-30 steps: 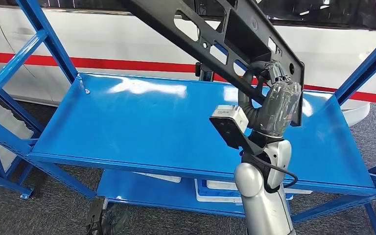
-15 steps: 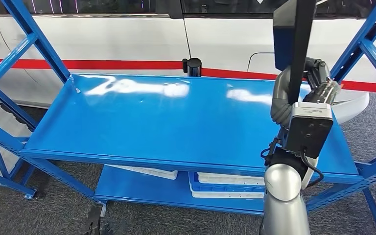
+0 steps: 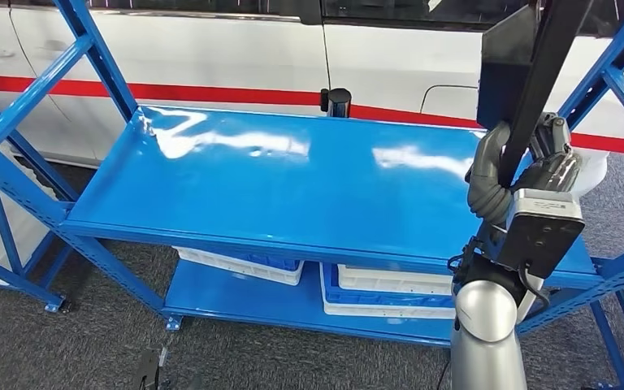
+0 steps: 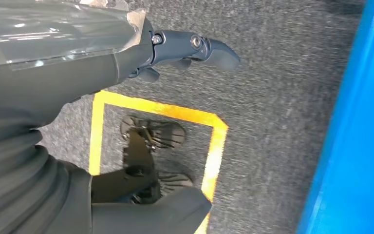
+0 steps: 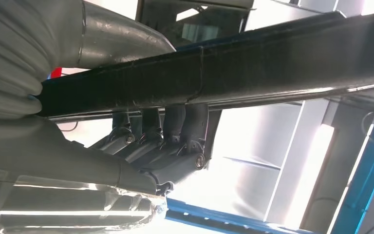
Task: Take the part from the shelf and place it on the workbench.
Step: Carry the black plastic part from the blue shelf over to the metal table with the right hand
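The part point(image 3: 536, 73) is a long black metal bracket, held nearly upright above the right end of the blue shelf board point(image 3: 292, 179). My right hand point(image 3: 528, 166) grips its lower end, fingers curled round the bar point(image 5: 214, 78) in the right wrist view. My left hand point(image 4: 126, 53) hangs beside my body over the grey carpet, its dark fingers point(image 4: 199, 48) apart and holding nothing.
Blue uprights point(image 3: 89, 57) frame the shelf on both sides. White and blue crates point(image 3: 390, 288) sit on the lower board. A white car body with a red stripe point(image 3: 211, 93) stands behind the shelf. A yellow floor marking point(image 4: 214, 141) lies on the carpet.
The whole picture shifted, so the camera moved. The part swung from lying slanted across the shelf to standing nearly upright at the right, still in my right hand.
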Tool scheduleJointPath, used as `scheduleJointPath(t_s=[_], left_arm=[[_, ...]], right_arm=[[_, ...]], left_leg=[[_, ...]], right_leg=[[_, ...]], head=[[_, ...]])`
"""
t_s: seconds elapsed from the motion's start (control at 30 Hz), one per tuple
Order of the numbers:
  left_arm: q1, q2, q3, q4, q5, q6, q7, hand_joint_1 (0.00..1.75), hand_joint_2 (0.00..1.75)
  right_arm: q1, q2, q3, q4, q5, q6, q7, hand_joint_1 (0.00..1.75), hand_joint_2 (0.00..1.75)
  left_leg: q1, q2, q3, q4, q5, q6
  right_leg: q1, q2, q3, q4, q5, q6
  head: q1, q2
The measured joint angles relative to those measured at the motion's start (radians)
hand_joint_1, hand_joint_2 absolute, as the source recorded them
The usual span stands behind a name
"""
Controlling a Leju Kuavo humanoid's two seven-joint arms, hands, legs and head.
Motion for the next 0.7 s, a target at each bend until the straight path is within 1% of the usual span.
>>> scheduleJointPath(t_s=[0.03,0.07,0.1,0.13,0.17,0.2,0.23,0.27,0.3,0.33,0.37,0.4,0.43,0.47,0.5,0.53,0.57,0.6,0.63,0.67,0.7], left_arm=[[0.002,0.000,0.000,0.000,-0.003,0.005,0.000,0.00,1.75],[0.005,0.000,0.000,0.000,-0.005,0.009,0.000,0.00,1.75],[0.007,0.000,0.000,0.000,-0.008,0.013,0.000,0.00,1.75],[0.009,0.000,0.000,0.001,-0.009,0.016,0.000,0.00,1.75],[0.011,0.000,0.000,0.001,-0.009,0.017,0.000,0.00,1.75],[0.012,0.000,0.000,0.001,-0.010,0.018,0.000,0.00,1.75],[0.012,0.000,0.000,0.001,-0.010,0.018,0.000,0.00,1.75],[0.012,0.000,0.000,0.001,-0.010,0.018,-0.001,0.00,1.75],[0.012,0.000,0.000,0.001,-0.010,0.018,-0.001,0.00,1.75],[0.013,0.000,0.000,0.001,-0.010,0.018,-0.001,0.00,1.75],[0.015,0.001,0.000,0.001,-0.010,0.018,-0.001,0.00,1.75],[0.015,0.002,0.000,0.002,-0.010,0.018,-0.001,0.00,1.75],[0.016,0.002,0.000,0.002,-0.010,0.019,-0.001,0.00,1.75],[0.016,0.003,0.000,0.002,-0.010,0.021,-0.001,0.00,1.75],[0.016,0.003,0.000,0.002,-0.011,0.025,-0.001,0.00,1.75],[0.016,0.003,0.000,0.002,-0.012,0.030,-0.001,0.00,1.75],[0.017,0.003,0.000,0.002,-0.015,0.037,-0.001,0.00,1.75],[0.017,0.003,0.000,0.002,-0.017,0.043,-0.002,0.00,1.75],[0.018,0.004,0.000,0.002,-0.018,0.047,-0.004,0.00,1.75],[0.018,0.005,0.000,0.002,-0.018,0.050,-0.007,0.00,1.75],[0.018,0.006,0.000,0.002,-0.016,0.050,-0.012,0.00,1.75]], right_arm=[[-0.001,-0.004,0.000,0.000,-0.002,0.001,-0.001,1.75,1.75],[0.000,-0.008,0.000,0.001,-0.004,0.001,-0.002,1.75,1.75],[-0.001,-0.011,0.000,0.002,-0.005,0.001,-0.002,1.75,1.75],[-0.001,-0.013,0.001,0.002,-0.005,0.001,-0.002,1.75,1.75],[-0.001,-0.015,0.001,0.002,-0.005,0.001,-0.002,1.75,1.75],[-0.002,-0.015,0.001,0.002,-0.006,0.001,-0.002,1.75,1.75],[-0.003,-0.015,0.002,0.002,-0.006,0.002,-0.002,1.75,1.75],[-0.004,-0.016,0.002,0.002,-0.006,0.002,-0.002,1.75,1.75],[-0.004,-0.016,0.003,0.002,-0.006,0.002,-0.002,1.75,1.75],[-0.004,-0.016,0.003,0.002,-0.007,0.002,-0.002,1.75,1.75],[-0.005,-0.017,0.003,0.002,-0.007,0.002,-0.002,1.75,1.75],[-0.006,-0.017,0.003,0.002,-0.007,0.002,-0.002,1.75,1.75],[-0.007,-0.016,0.004,0.002,-0.007,0.002,-0.003,1.75,1.75],[-0.008,-0.016,0.005,0.002,-0.007,0.002,-0.002,1.75,1.75],[-0.009,-0.016,0.005,0.003,-0.007,0.003,-0.002,1.75,1.75],[-0.009,-0.016,0.006,0.003,-0.008,0.004,0.000,1.75,1.75],[-0.009,-0.016,0.007,0.005,-0.009,0.006,0.003,1.75,1.75],[-0.009,-0.016,0.007,0.007,-0.012,0.008,0.006,1.75,1.75],[-0.009,-0.016,0.008,0.009,-0.017,0.011,0.010,1.75,1.75],[-0.009,-0.016,0.008,0.010,-0.026,0.015,0.012,1.75,1.75],[-0.009,-0.016,0.008,0.012,-0.038,0.019,0.013,1.75,1.75]], left_leg=[[-0.001,0.000,-0.012,0.001,0.009,0.001],[-0.001,0.001,-0.024,0.002,0.017,0.002],[-0.002,0.001,-0.036,0.004,0.025,0.001],[-0.002,0.001,-0.048,0.007,0.032,-0.001],[-0.002,0.000,-0.059,0.011,0.038,-0.004],[-0.003,0.000,-0.069,0.017,0.043,-0.008],[-0.004,-0.001,-0.078,0.022,0.048,-0.013],[-0.005,-0.001,-0.084,0.027,0.053,-0.018],[-0.007,-0.002,-0.089,0.031,0.058,-0.023],[-0.007,-0.002,-0.092,0.032,0.064,-0.028],[-0.006,-0.003,-0.095,0.035,0.065,-0.033],[-0.004,-0.004,-0.102,0.043,0.053,-0.040],[-0.001,-0.005,-0.113,0.069,0.024,-0.047],[0.002,-0.006,-0.130,0.113,-0.018,-0.054],[0.004,-0.006,-0.151,0.177,-0.067,-0.060],[0.007,-0.006,-0.171,0.246,-0.108,-0.065],[0.009,-0.006,-0.183,0.301,-0.129,-0.069],[0.011,-0.006,-0.182,0.328,-0.132,-0.071],[0.013,-0.006,-0.161,0.316,-0.115,-0.072],[0.015,-0.006,-0.118,0.264,-0.089,-0.071],[0.017,-0.006,-0.063,0.191,-0.069,-0.070]], right_leg=[[0.000,0.000,-0.016,0.062,-0.032,-0.002],[0.000,0.000,-0.023,0.109,-0.050,0.002],[-0.001,0.000,-0.014,0.125,-0.050,0.010],[-0.001,0.000,0.013,0.105,-0.037,0.019],[-0.001,0.000,0.057,0.051,-0.018,0.027],[0.000,0.000,0.110,-0.023,-0.009,0.030],[0.002,0.000,0.153,-0.086,-0.005,0.028],[0.004,0.001,0.179,-0.131,-0.007,0.022],[0.007,0.002,0.189,-0.151,-0.011,0.015],[0.008,0.002,0.184,-0.151,-0.007,0.008],[0.003,0.002,0.178,-0.151,-0.002,0.000],[0.000,0.001,0.172,-0.151,0.005,-0.010],[-0.003,0.000,0.165,-0.152,0.014,-0.021],[-0.007,-0.002,0.157,-0.152,0.023,-0.031],[-0.006,-0.003,0.146,-0.152,0.032,-0.036],[-0.005,-0.004,0.135,-0.152,0.041,-0.039],[-0.005,-0.004,0.123,-0.151,0.049,-0.038],[-0.005,-0.004,0.112,-0.151,0.058,-0.036],[-0.006,-0.004,0.102,-0.150,0.067,-0.033],[-0.007,-0.004,0.093,-0.150,0.075,-0.028],[-0.008,-0.004,0.086,-0.150,0.082,-0.023]], head=[[0.002,0.000],[0.002,0.000],[0.002,0.000],[0.003,0.000],[0.003,0.000],[0.003,0.000],[0.002,0.000],[0.002,0.000],[0.001,0.000],[0.001,0.000],[0.002,0.000],[0.000,0.000],[-0.001,0.000],[-0.003,0.000],[-0.005,0.000],[-0.006,0.000],[-0.006,0.000],[-0.006,0.000],[-0.006,0.000],[-0.006,0.000],[-0.006,0.000]])
